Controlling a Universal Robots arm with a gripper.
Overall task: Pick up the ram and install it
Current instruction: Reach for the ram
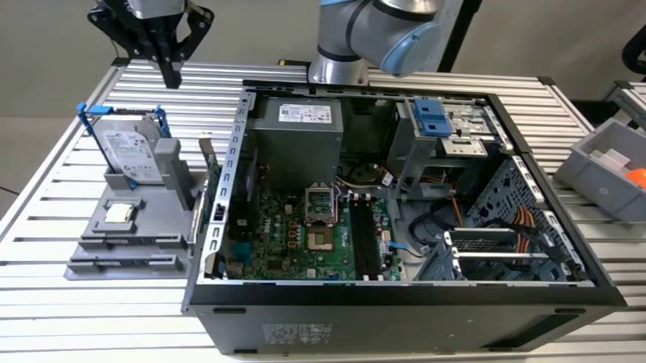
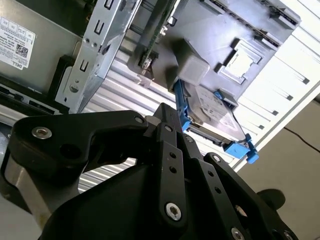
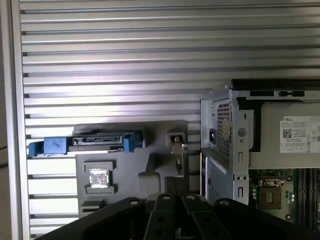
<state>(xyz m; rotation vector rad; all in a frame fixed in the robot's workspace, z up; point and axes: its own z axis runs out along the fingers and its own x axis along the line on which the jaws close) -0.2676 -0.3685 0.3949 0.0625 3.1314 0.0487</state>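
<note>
Ram (image 1: 210,168) is not in my grip: it stands on a long edge in the grey fixture (image 1: 121,242), in a low holder at the fixture's near end in the exterior view. The fixture sits on the half of the bench (image 1: 56,204) toward the exterior view's left. I hang above the bench's far corner on that same side, well apart from the stick. My claw (image 1: 172,76) is empty, its fingers together and pointing down at the slats. The drive (image 1: 131,155) and the chip (image 1: 121,213) share the fixture and are not mine to take.

I judge this to be the reach for the pick, with nothing of the install done: the black slots (image 1: 364,234) on the board lie bare. The pick calls for the fingers to part, then for the claw to line up over the stick's long upper edge and close across its two flat faces rather than its thin edges. Room looks open around the low holder, away from the fixture's post, so a squared approach from straight above seems safest.

As far as I can make out, its long axis runs level, along the holder. One long edge is seated in the fixture and the other points up.
</note>
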